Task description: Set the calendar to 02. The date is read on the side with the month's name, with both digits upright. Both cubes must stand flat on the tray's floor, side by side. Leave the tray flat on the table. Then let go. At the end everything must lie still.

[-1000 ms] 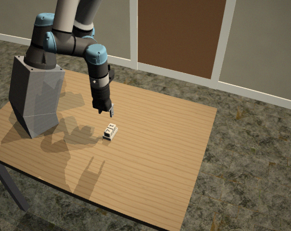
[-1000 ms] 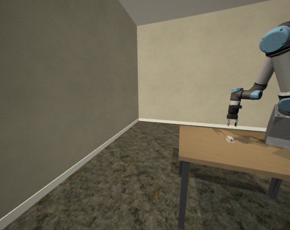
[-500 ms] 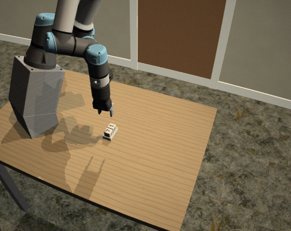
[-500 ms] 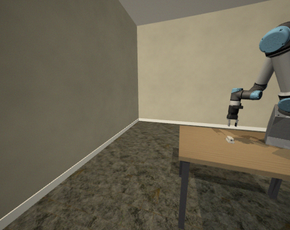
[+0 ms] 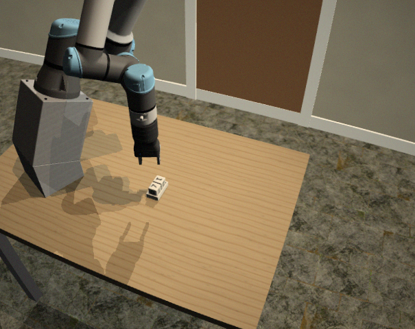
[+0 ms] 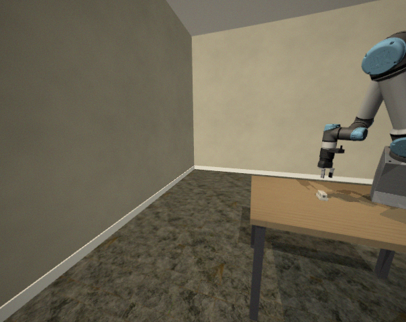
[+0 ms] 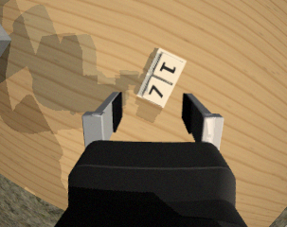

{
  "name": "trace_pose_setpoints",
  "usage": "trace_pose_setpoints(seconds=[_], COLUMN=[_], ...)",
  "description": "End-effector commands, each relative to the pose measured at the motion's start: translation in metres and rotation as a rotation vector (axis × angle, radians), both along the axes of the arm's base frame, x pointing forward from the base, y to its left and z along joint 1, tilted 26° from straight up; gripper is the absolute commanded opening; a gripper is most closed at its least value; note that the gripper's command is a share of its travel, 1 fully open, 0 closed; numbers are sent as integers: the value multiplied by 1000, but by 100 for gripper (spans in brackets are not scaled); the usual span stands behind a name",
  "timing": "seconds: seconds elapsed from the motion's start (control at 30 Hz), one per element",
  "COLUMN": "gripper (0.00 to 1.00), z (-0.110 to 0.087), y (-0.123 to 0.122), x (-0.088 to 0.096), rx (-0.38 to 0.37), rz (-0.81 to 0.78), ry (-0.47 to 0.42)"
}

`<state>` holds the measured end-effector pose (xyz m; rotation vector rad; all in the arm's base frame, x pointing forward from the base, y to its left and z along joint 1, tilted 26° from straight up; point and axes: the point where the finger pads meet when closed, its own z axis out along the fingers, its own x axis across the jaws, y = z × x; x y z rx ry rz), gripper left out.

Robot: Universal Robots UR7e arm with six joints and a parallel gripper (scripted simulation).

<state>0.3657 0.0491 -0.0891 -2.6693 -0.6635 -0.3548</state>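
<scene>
Gripper (image 5: 149, 162) hangs above the wooden table (image 5: 218, 198), fingers spread wide, nothing between them. It points straight down, clear of the surface.

Calendar tray (image 5: 162, 194) sits flat on the table, near the middle, a bit in front of and to the right of the gripper in the top view. Two white cubes sit in it side by side, touching: near cube (image 5: 153, 186), far cube (image 5: 160, 181). Top view shows dark marks on their upper faces but too small to read.

Wrist view fills that in: the gripper (image 7: 153, 115) is seen from behind, both fingers visible, wide gap. The tray (image 7: 147, 76) lies just beyond the fingertips, angled to the gripper's axis, not lined up between the fingers. Top faces read as a 7 on the nearer cube (image 7: 156, 90) and a 1 on the farther cube (image 7: 169, 71). Ruled edge on the tray's left side. The month-name side is not readable in any view.

Exterior view gives height only: the gripper (image 6: 326, 174) is well above the table (image 6: 282, 211), the tray (image 6: 321, 195) a small white block below and slightly in front. No digits legible there. Grey pedestal (image 6: 380, 180) stands at the table's left end in the top view; there the arm's shadow falls across the wood up to the tray.
</scene>
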Motion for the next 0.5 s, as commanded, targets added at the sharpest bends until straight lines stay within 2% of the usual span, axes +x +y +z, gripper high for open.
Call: trace_pose_setpoints(seconds=[0.0, 0.33, 0.47], gripper=[100, 100, 100], z=[-2, -9, -10], y=[1, 3, 3], x=[-2, -7, -8], rx=[-20, -81, -87], rz=[115, 469, 510], ry=[-53, -212, -230])
